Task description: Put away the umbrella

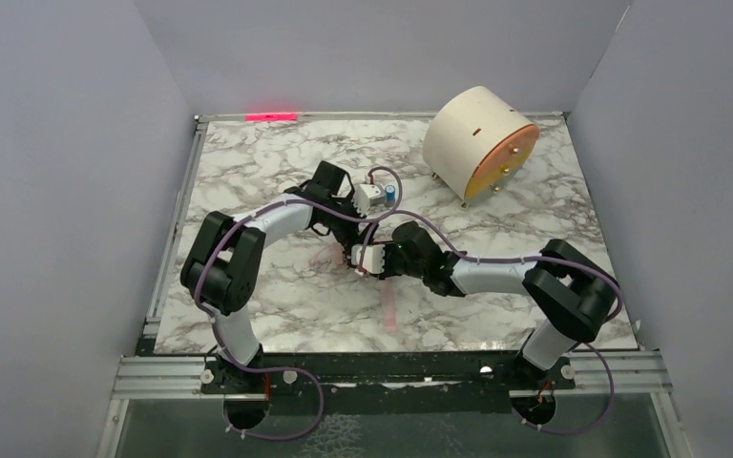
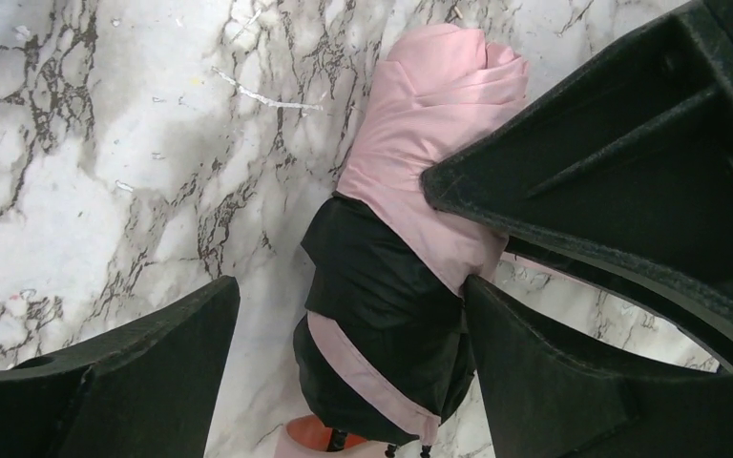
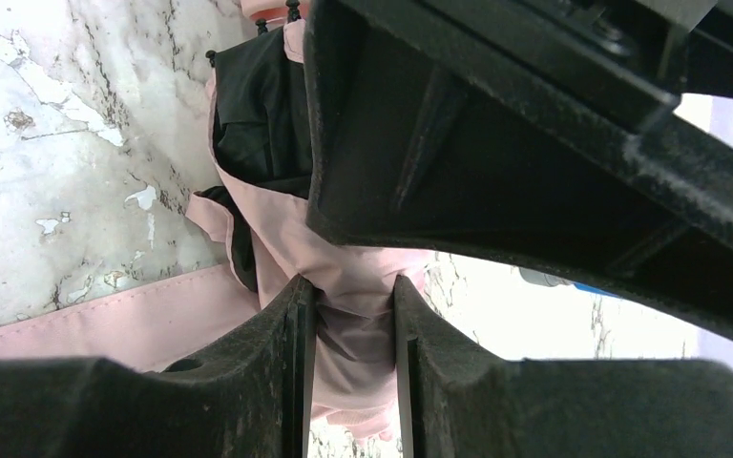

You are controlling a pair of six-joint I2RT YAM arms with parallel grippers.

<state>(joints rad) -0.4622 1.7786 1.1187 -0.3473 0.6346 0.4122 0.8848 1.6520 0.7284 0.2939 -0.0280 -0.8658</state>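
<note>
- Crowding is the hazard from above: the left hand (image 1: 355, 218) and right hand (image 1: 356, 260) meet over the pale pink and black fabric compact umbrella (image 1: 329, 256) at the middle of the white marbled surface (image 1: 277, 153). The cream cylindrical drum with an orange face (image 1: 477, 143) sits well apart at the far right corner.
- Left wrist: the left hand is spread wide, straddling the bundle and gripping nothing. Closing could nip the right hand's finger.
- Right wrist: the right hand pinches one pink fold. Pulling might unfurl cloth.
</note>
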